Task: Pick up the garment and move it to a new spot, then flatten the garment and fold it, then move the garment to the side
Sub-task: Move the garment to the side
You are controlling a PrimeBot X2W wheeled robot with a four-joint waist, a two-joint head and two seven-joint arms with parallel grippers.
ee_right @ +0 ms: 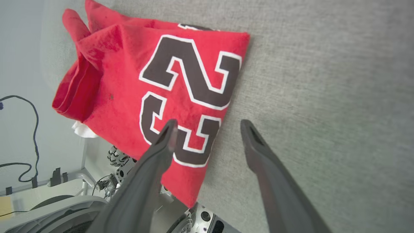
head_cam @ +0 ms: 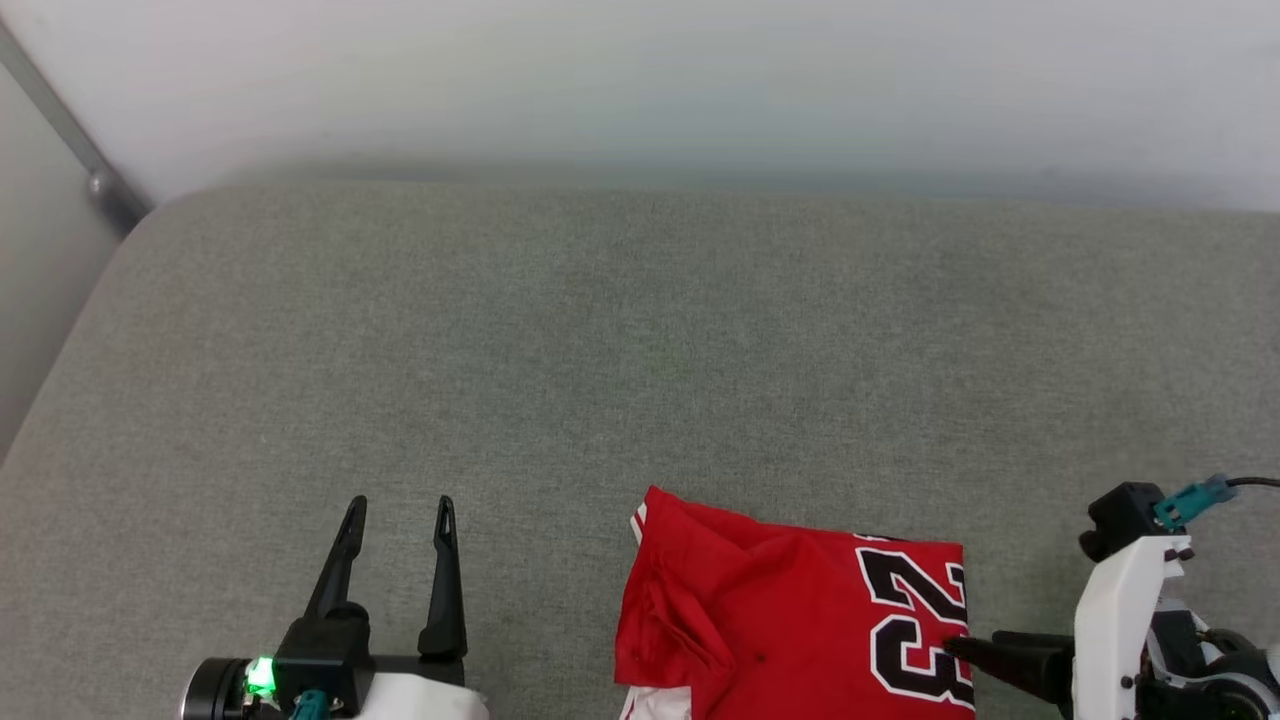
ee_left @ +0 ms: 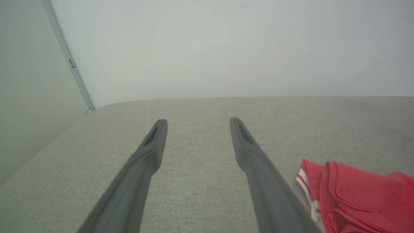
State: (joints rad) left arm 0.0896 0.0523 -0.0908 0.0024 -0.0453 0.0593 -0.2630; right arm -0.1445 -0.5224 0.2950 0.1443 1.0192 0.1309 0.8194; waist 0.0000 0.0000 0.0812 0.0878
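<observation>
The garment (head_cam: 780, 620) lies folded into a red rectangle at the near edge of the grey surface, with a dark, white-outlined "23" facing up and a bit of white sleeve at its near left corner. It also appears in the left wrist view as the garment (ee_left: 355, 194), with striped trim, and in the right wrist view as the garment (ee_right: 129, 71). My right gripper (head_cam: 955, 650) points left at its right edge and is open. In the right wrist view the right gripper (ee_right: 208, 124) has one finger over the number and the other over bare surface. My left gripper (head_cam: 400, 505) is open and empty, left of the garment; the left gripper (ee_left: 198, 121) hangs over bare surface.
The grey fabric surface (head_cam: 600, 350) stretches wide behind and to the left of the garment, up to a white wall (head_cam: 640, 80). A metal pole (head_cam: 90, 170) runs past its far left corner. Below the near edge are the robot's base (ee_right: 64, 207) and a black cable (ee_right: 29, 136).
</observation>
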